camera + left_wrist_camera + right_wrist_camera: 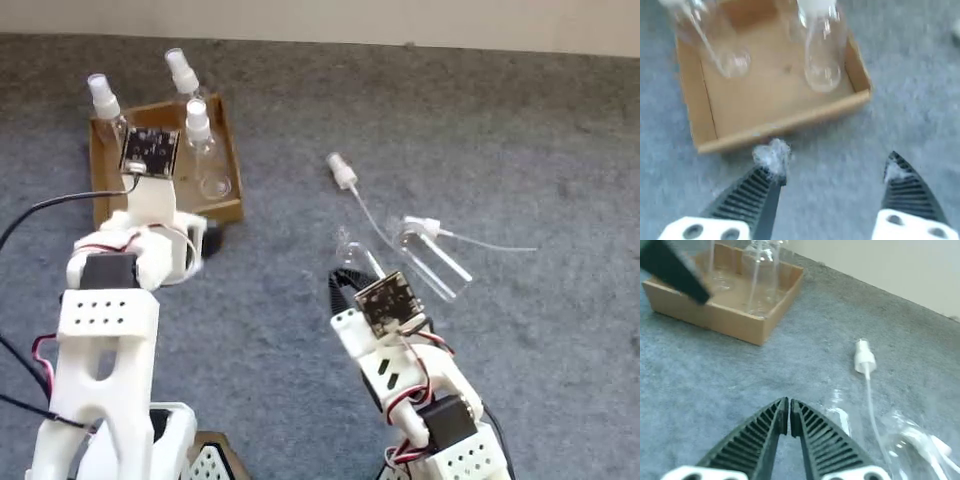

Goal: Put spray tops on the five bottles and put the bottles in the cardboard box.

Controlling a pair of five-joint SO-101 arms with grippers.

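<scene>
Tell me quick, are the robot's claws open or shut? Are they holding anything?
Left gripper: open, holding nothing.
Right gripper: shut, holding nothing.

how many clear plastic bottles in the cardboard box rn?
3. Capped clear plastic bottle at far-left corner, another at far edge, third mid-box. Left arm may hide more.

Grey carpet (500,120) bears cardboard box (232,205); two spray tops (342,172); two bottles (440,265).

Left gripper (834,167) jaws partly open; right gripper (789,405) jaws pressed together
</scene>
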